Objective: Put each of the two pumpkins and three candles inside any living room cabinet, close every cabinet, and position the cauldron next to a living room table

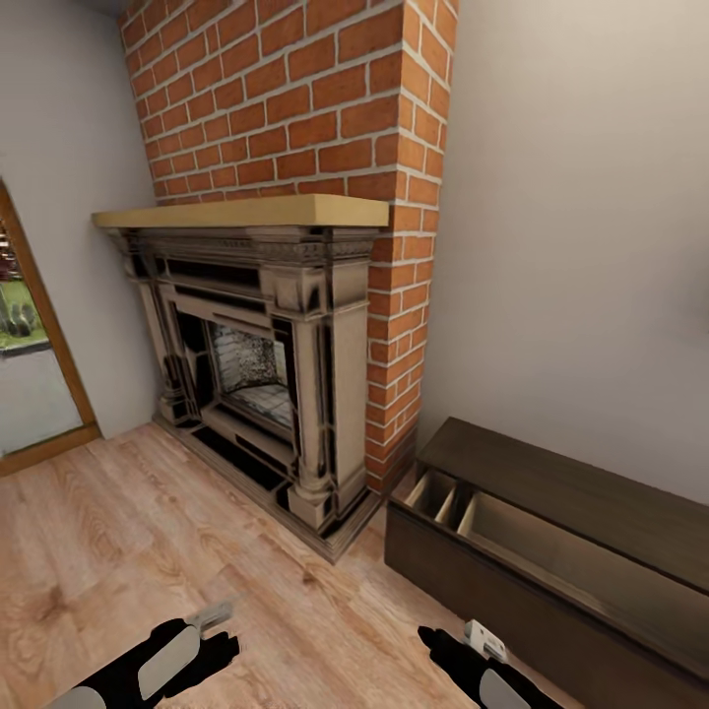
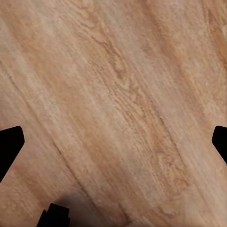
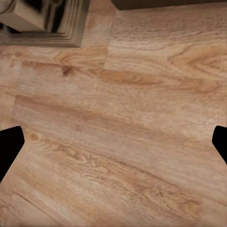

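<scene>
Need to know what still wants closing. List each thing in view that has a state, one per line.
cabinet: top drawer pulled out, nothing seen in its compartments
fireplace: unlit, no fire inside
left gripper: jaws spread wide, nothing between them, wood floor below
right gripper: jaws spread wide, nothing between them, over the floor near the fireplace base

You are looking at evenly lit, fairly bright renders with soft, diffuse light and no hard glare. The white wall (image 1: 571,246) on the right reads flat and pale, with faint shading toward the far corner. Daylight shows through the glass door (image 1: 25,374) at the left. The fireplace (image 1: 261,374) surround carries blotchy dark reflections, and its opening is dim. The brick chimney (image 1: 305,98) leans and bends toward the top edge, a wide-angle stretch. Both wrist views show the wood floor (image 2: 118,94) slightly soft and blurred, with a dim shadow patch near the left gripper.
</scene>
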Motion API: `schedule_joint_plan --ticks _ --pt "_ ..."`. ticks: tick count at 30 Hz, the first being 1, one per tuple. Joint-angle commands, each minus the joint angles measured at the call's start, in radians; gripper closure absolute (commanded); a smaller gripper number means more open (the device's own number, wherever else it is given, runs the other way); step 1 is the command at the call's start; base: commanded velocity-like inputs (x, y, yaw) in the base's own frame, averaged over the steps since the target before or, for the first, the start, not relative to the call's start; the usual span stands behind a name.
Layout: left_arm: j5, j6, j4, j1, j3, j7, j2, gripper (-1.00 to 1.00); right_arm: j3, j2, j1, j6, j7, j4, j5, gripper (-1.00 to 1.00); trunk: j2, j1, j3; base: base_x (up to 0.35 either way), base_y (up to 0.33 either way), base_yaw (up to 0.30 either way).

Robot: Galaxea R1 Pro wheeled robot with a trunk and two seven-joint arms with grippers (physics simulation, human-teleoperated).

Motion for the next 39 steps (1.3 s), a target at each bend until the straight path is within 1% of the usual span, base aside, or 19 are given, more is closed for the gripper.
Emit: schedule_joint_plan --ticks 1,39 --pt "0.008 0.001 -0.002 -0.001 -0.006 0.007 0.001 -1.0 0.004 -0.001 0.0 0.002 0.001 -0.001 -0.006 -1.0 -0.001 0.0 -0.001 0.0 0.0 0.283" --pt "0.008 -0.001 -0.002 -0.001 -0.005 0.007 0.001 -1.0 0.004 -0.001 0.0 0.002 0.001 -0.001 -0.006 -1.0 -0.001 0.0 -0.001 0.0 0.0 0.283"
